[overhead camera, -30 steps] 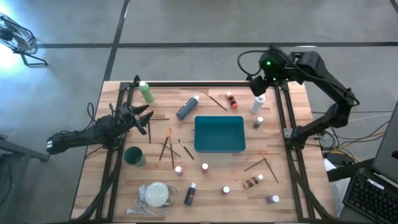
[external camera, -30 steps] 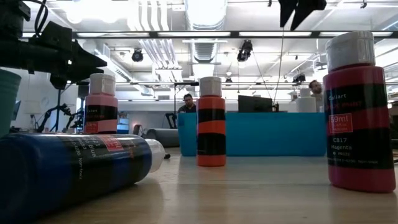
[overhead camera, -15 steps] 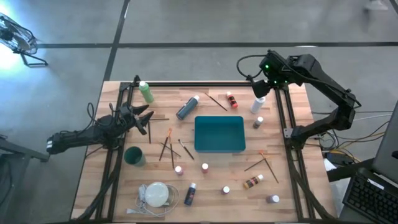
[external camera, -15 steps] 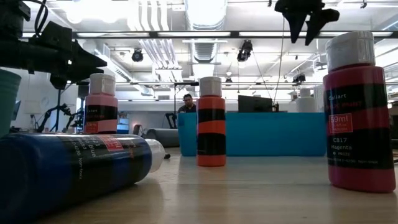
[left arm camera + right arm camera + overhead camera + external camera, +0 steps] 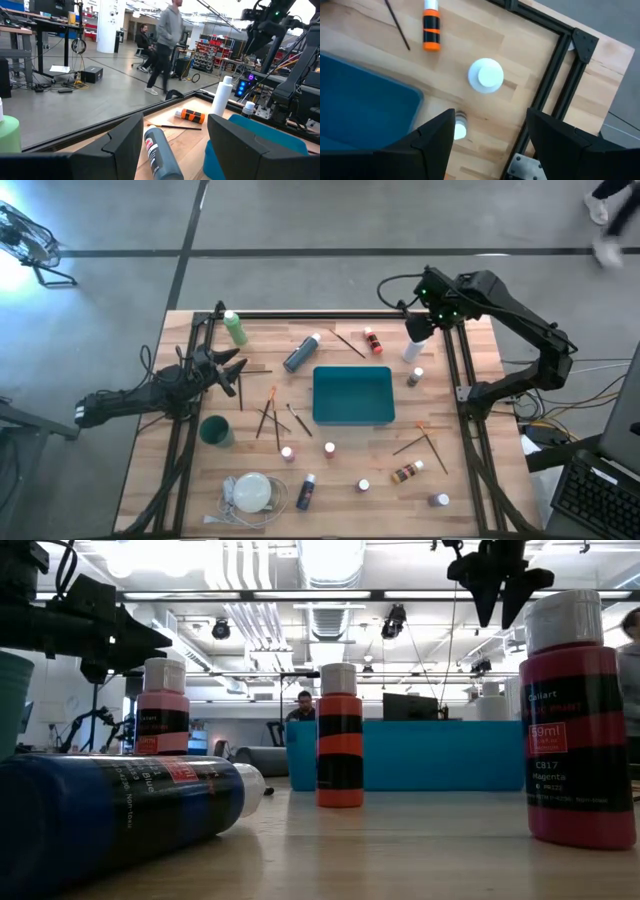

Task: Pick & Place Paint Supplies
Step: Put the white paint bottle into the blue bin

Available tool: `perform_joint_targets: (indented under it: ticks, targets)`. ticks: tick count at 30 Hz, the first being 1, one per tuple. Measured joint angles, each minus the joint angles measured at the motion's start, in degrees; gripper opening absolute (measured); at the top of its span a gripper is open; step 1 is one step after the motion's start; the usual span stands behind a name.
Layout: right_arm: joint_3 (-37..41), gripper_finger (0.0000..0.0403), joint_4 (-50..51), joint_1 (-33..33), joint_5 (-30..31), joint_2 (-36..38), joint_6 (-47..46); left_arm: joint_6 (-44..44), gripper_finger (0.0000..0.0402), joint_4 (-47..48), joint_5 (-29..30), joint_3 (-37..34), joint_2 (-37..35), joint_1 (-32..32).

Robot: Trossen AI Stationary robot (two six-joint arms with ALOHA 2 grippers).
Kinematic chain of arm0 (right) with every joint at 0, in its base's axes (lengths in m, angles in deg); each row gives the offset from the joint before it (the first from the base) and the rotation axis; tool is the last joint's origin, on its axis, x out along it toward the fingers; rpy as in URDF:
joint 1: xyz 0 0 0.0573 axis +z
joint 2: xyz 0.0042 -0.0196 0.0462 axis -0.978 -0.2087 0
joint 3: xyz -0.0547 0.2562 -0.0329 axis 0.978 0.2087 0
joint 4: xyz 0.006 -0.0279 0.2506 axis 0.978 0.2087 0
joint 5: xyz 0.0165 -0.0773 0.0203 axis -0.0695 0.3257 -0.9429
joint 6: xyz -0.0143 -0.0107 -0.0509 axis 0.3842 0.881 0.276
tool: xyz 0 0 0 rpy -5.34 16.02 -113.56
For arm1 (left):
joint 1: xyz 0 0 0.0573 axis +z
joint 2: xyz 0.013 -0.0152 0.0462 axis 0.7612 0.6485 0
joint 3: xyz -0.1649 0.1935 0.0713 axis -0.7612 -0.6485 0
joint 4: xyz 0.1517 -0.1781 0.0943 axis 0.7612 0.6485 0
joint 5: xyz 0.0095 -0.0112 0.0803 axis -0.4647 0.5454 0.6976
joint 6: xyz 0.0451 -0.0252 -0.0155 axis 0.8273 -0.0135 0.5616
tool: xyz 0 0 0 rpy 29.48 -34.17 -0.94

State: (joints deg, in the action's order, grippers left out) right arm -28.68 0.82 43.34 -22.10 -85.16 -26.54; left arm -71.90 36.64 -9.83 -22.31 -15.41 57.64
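Paint bottles and thin brushes lie scattered over the wooden table. A tall white bottle (image 5: 413, 348) stands near the far right corner, with an orange-banded bottle (image 5: 373, 340) lying beside it. My right gripper (image 5: 418, 323) hangs open above the white bottle's cap (image 5: 486, 75), touching nothing. The open left gripper (image 5: 238, 370) hovers at the table's left side, pointing right toward a lying grey-blue bottle (image 5: 301, 352). A green bottle (image 5: 235, 328) stands at the far left.
A teal tray (image 5: 352, 420) sits mid-table. A teal cup (image 5: 215, 430) and a white corded disc (image 5: 250, 492) are at the near left. Brushes (image 5: 270, 415) and small bottles (image 5: 408, 472) are spread toward the near edge. Black frame rails (image 5: 452, 370) run along both sides.
My right gripper has come down and shifted slightly toward the near edge, staying open over the white bottle. The left arm has kept still.
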Motion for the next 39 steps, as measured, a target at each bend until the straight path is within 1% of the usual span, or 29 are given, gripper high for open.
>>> perform_joint_targets:
  ticks: [4, 8, 15, 19, 26, 32, 35, 39]
  targets:
    - [0.1, 0.0237, -0.1, -0.3, 0.0, 0.0, 0.0, 0.0, 0.0227, 0.0, 0.0, 0.0, 0.0, 0.0]
    - [1.0, 0.0247, -0.3, -0.7, 0.0, -0.1, 0.0, 0.0, 0.0227, 0.0, 0.0, 0.0, 0.0, 0.0]
    - [4.8, 0.0266, -1.3, -1.2, 0.0, -0.1, 0.0, 0.0, 0.0227, 0.0, 0.0, 0.0, 0.0, 0.0]
    - [7.1, 0.0270, -4.2, -2.0, -0.1, -0.1, 0.1, 0.0, 0.0227, 0.0, 0.0, 0.0, 0.0, 0.0]
    - [10.9, 0.0251, -9.1, -3.5, -2.1, -0.1, 2.4, 0.0, 0.0227, 0.0, 0.0, 0.0, 0.0, 0.0]
    - [13.5, 0.0236, -10.1, -4.8, -2.2, -0.1, 3.2, 0.0, 0.0227, 0.0, 0.0, 0.0, 0.0, 0.0]
    - [14.3, 0.0237, -10.7, -4.9, -2.1, -0.3, 3.8, 0.0, 0.0227, 0.0, 0.0, 0.0, 0.0, 0.0]
    - [15.4, 0.0250, -13.3, -5.2, -3.3, -1.0, 4.0, 0.0, 0.0227, 0.0, 0.0, 0.0, 0.0, 0.0]
